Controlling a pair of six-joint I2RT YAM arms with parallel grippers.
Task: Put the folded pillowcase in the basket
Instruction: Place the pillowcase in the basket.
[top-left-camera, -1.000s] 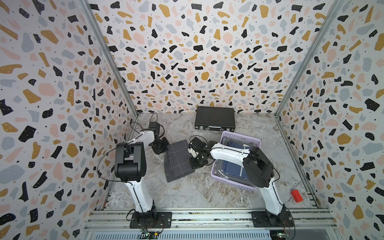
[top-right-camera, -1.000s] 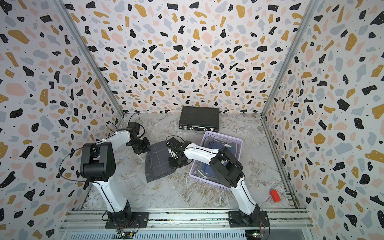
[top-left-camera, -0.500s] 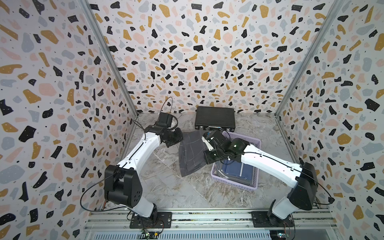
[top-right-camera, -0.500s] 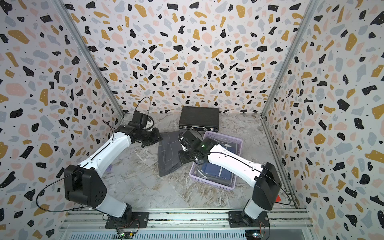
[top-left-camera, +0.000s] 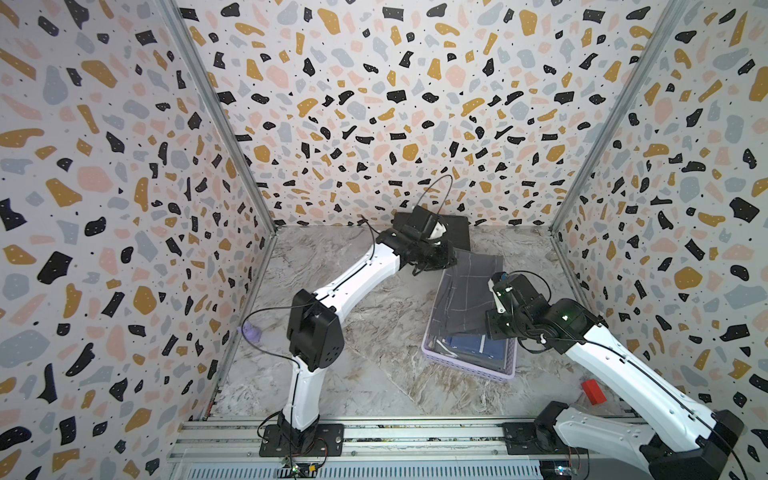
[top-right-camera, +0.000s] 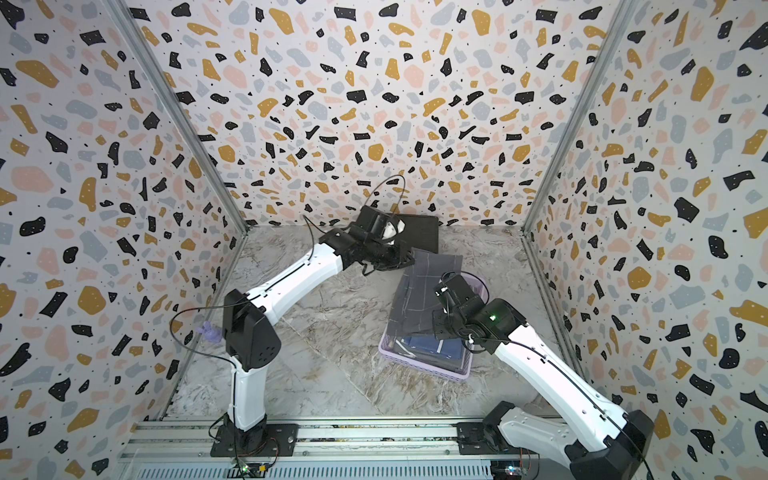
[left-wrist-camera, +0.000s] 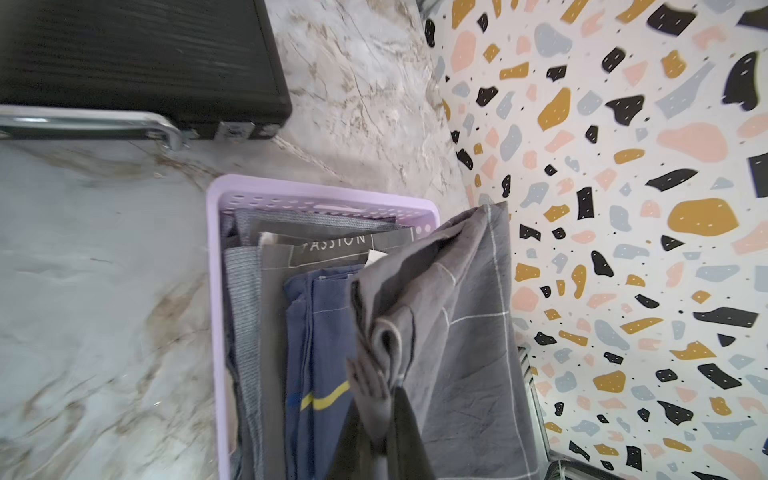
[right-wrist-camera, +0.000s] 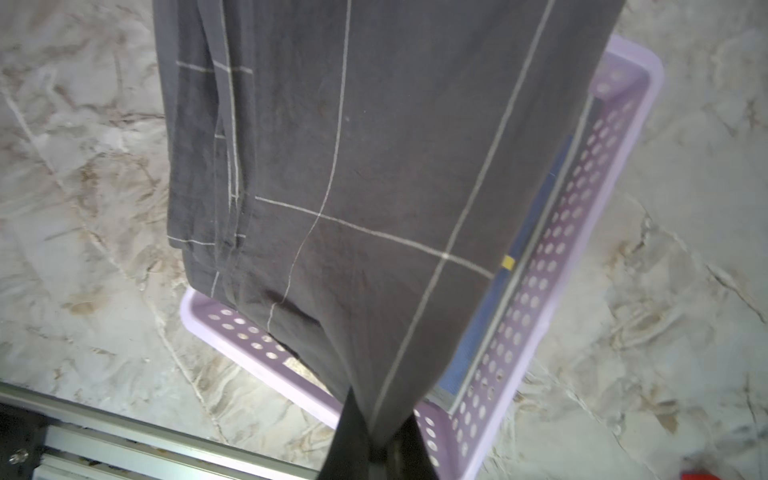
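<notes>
So, most of the way there I'd say. The pillowcase (top-left-camera: 463, 291) is up in the air, stretched over the basket (top-left-camera: 469, 366) but not laid down in it yet. The left fingers (left-wrist-camera: 407, 436) are pinched tight on its far end, and the right fingers (right-wrist-camera: 347, 440) are clamped on the nearer edge. Other folded linen (left-wrist-camera: 320, 332) already sits inside. What's left, I reckon: lower it on top and let go.

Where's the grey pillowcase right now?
In both top views the pillowcase hangs in the air over the lavender basket, right of centre, near the black case.
</notes>
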